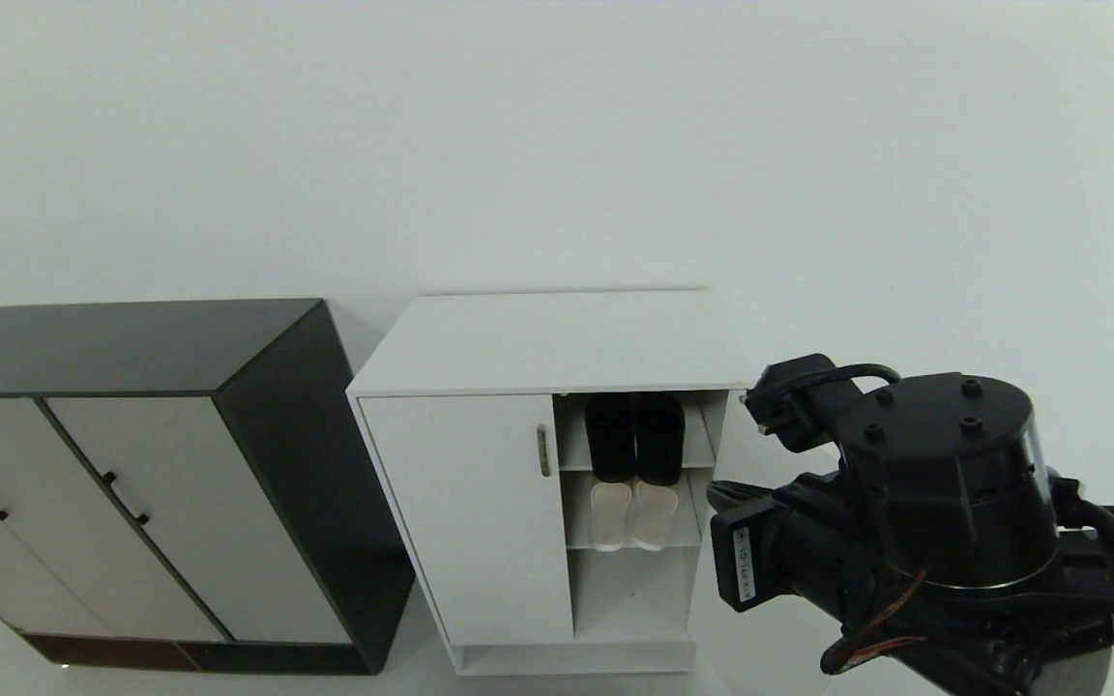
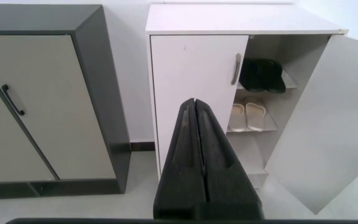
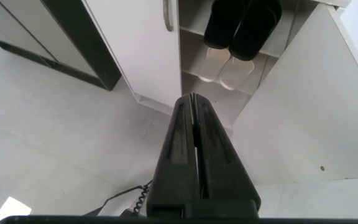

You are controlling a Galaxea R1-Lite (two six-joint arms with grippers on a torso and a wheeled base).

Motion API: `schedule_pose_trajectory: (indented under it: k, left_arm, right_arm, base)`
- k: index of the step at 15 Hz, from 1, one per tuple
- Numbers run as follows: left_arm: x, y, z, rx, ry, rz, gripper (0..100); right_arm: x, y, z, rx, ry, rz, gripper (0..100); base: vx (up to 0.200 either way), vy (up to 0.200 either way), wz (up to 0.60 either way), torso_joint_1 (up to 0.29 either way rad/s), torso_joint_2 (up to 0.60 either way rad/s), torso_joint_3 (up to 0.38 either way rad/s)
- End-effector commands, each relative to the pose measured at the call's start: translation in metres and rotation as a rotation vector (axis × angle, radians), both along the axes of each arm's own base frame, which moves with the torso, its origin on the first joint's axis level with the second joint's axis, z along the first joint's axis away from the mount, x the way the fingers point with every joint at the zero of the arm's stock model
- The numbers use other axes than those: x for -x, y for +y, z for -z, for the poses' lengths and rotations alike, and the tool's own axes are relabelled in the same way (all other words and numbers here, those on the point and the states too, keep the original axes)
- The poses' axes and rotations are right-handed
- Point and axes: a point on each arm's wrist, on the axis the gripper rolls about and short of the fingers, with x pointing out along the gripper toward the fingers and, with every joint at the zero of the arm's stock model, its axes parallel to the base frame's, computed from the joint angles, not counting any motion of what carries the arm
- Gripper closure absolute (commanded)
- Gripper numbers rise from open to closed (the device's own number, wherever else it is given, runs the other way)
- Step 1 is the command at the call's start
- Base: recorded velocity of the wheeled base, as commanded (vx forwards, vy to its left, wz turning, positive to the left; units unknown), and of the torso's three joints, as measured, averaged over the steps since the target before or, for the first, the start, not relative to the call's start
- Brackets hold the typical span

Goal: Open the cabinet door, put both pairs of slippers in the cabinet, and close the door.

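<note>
The white cabinet has its left door closed and its right door swung wide open. A black pair of slippers lies on the top shelf, and a white pair of slippers lies on the shelf below. Both pairs also appear in the wrist views: black pair, white pair. My left gripper is shut and empty, held back from the cabinet front. My right gripper is shut and empty, close to the open door, with its arm to the cabinet's right.
A dark cabinet with beige doors and black handles stands just left of the white one. A plain wall runs behind both. Pale floor lies open in front. A thin black cable hangs below my right wrist.
</note>
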Motion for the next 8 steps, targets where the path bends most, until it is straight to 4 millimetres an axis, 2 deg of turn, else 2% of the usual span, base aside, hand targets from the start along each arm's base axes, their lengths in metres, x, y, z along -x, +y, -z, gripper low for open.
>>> schedule_pose_trajectory:
  k: [1,4,8]
  left_arm:
    - [0.000,0.000,0.000,0.000,0.001,0.000,100]
    - [0.000,0.000,0.000,0.000,0.001,0.000,100]
    - [0.000,0.000,0.000,0.002,0.001,0.000,100]
  right_arm:
    - [0.000,0.000,0.000,0.000,0.000,0.000,100]
    - [0.000,0.000,0.000,0.000,0.000,0.000,100]
    - [-0.019,-0.014,0.000,0.033,-0.015,0.072,100]
  base:
    - [0.000,0.000,-0.60,0.002,0.00,0.012]
    - [0.000,0.000,-0.60,0.005,0.00,0.002]
    - [0.000,0.000,0.00,0.000,0.00,0.000]
